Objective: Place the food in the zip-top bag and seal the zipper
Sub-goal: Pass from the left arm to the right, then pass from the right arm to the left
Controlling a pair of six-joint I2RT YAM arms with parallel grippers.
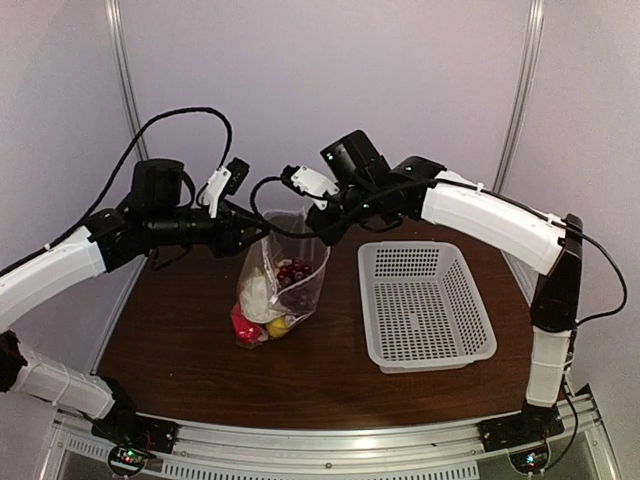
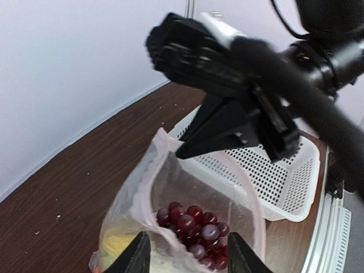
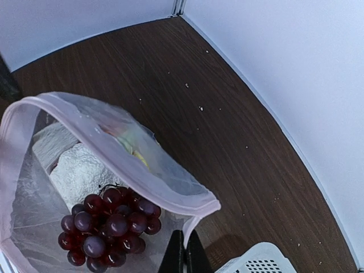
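Note:
The dotted clear zip-top bag [image 1: 283, 285] stands upright mid-table with its mouth open. Inside lie dark purple grapes [image 1: 293, 272], white cauliflower [image 1: 258, 292], a red pepper [image 1: 245, 328] and a yellow piece [image 1: 278, 326]. My right gripper [image 3: 185, 259] is shut on the bag's mouth edge by its corner; the zipper strip [image 3: 114, 151] runs along that rim. Grapes [image 3: 108, 224] and cauliflower [image 3: 79, 170] show inside. My left gripper [image 2: 187, 256] is open, its fingers [image 2: 136, 256] spread over the opposite side of the mouth, above the grapes [image 2: 196, 230].
A white perforated basket [image 1: 425, 305] stands right of the bag, close to it; it also shows in the left wrist view [image 2: 284, 187] and the right wrist view [image 3: 259, 264]. White walls close off the back and sides of the brown table [image 1: 180, 350].

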